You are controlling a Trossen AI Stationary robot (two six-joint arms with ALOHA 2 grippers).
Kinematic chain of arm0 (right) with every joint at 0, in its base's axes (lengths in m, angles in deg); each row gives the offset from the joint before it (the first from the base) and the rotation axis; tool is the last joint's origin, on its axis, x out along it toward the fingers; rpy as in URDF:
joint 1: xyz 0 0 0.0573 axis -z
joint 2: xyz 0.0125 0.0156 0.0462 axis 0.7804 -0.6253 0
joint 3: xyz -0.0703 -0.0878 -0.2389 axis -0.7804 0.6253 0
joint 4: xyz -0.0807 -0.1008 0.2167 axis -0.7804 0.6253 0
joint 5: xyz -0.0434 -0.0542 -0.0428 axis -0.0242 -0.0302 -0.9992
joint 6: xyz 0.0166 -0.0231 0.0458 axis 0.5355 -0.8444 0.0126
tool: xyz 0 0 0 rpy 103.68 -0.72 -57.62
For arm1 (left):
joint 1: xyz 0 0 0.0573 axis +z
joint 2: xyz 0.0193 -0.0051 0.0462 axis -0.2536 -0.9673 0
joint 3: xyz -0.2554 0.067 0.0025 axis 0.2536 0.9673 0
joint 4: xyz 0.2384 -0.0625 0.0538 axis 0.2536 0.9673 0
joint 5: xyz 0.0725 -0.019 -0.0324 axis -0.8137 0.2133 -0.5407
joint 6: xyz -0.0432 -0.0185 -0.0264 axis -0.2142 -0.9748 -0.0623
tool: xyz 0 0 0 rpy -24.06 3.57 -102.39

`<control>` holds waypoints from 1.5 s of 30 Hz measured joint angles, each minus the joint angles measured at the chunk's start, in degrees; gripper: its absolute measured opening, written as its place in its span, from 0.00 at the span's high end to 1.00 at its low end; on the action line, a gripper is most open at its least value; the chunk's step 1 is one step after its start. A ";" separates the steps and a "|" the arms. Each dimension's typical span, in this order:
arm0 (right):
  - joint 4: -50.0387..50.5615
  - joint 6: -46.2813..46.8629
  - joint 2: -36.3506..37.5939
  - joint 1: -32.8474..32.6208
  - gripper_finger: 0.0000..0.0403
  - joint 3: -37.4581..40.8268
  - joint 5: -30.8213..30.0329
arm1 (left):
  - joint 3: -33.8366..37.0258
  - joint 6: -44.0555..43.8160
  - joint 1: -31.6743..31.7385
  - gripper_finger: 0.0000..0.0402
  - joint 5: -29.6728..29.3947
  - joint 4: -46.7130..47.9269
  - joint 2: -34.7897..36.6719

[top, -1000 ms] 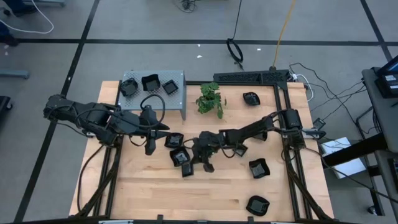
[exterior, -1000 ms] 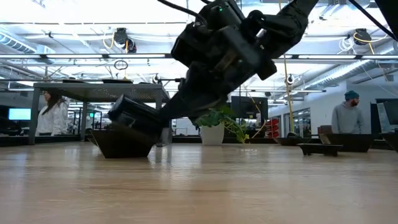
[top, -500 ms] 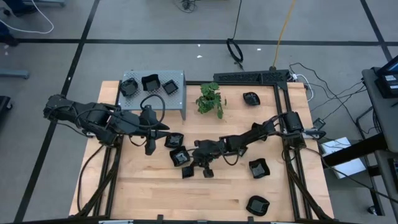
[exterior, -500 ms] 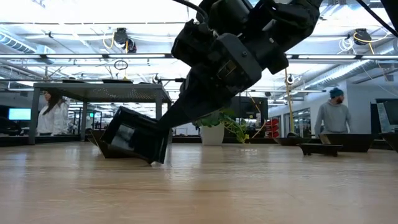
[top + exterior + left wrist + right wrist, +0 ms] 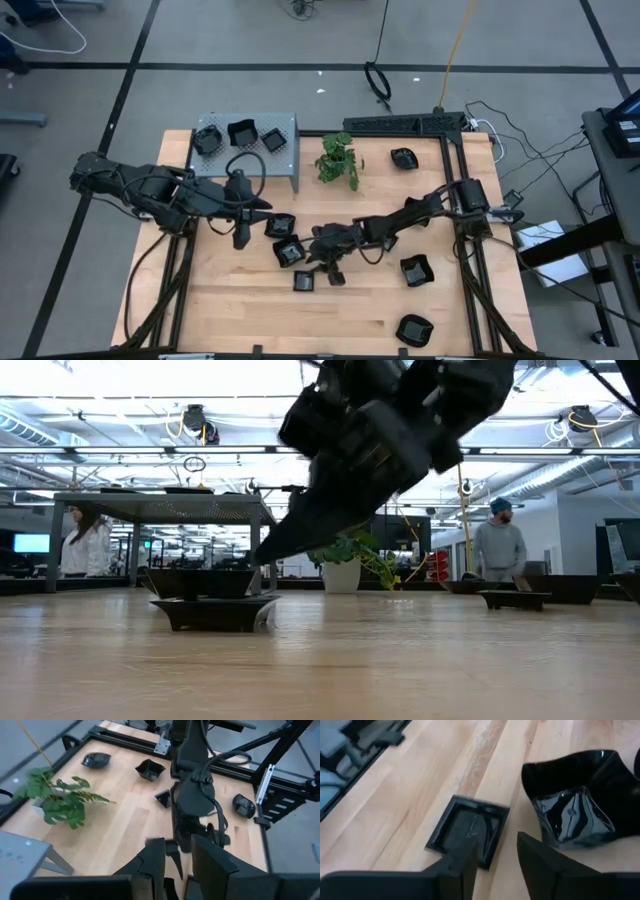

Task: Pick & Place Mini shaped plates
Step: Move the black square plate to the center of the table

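Note:
A small square black plate [image 5: 304, 281] lies flat on its base on the wooden table; it also shows in the right wrist view [image 5: 469, 831] and the low view [image 5: 213, 612]. My right gripper [image 5: 330, 272] hovers open just above and beside it [image 5: 497, 855], touching nothing. A wavy-edged black plate [image 5: 580, 815] sits close by on the table. My left gripper [image 5: 240, 238] waits open and empty left of the middle of the table [image 5: 178, 860].
Two more black plates [image 5: 288, 252] [image 5: 278, 227] lie between the grippers, and others lie at the right [image 5: 415, 270] [image 5: 414, 329] [image 5: 404, 158]. A grey perforated shelf [image 5: 290, 150] at the far left carries three plates. A potted plant [image 5: 340, 160] stands beside it. People walk in the room behind.
My right gripper has carried the square plate a little toward the table's near edge, tilted with one edge on the table, and has let it go. The plate has dropped flat onto the table. The gripper stays just above it.

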 joint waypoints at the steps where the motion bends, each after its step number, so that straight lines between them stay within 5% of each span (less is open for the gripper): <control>1: 1.58 -0.66 1.07 -0.01 0.67 0.06 0.02 | 0.00 -0.45 0.00 0.76 0.71 0.22 -0.02; 7: 16.44 -1.57 8.62 -0.59 0.67 0.59 -1.68 | -0.04 -2.88 -0.02 0.76 4.31 3.03 -0.17; 15: 44.75 4.38 22.53 -3.17 0.68 5.15 -14.82 | -0.04 -3.79 -0.28 0.76 3.86 4.77 -0.24; 20: 44.17 17.68 29.04 -5.09 0.63 12.68 -20.25 | -0.04 -3.79 -0.28 0.76 3.35 4.74 -0.24; 25: 40.42 20.06 31.19 -7.40 0.57 20.02 -28.86 | -0.04 -3.77 -0.28 0.76 3.02 4.66 -0.24; 30: 33.73 21.06 31.15 -9.30 0.54 24.80 -28.67 | -0.04 -3.79 -0.28 0.76 2.21 4.63 -0.24; 45: 35.62 24.50 29.51 -11.02 0.55 25.87 -33.27 | -0.04 -3.84 -0.28 0.76 2.21 4.57 -0.24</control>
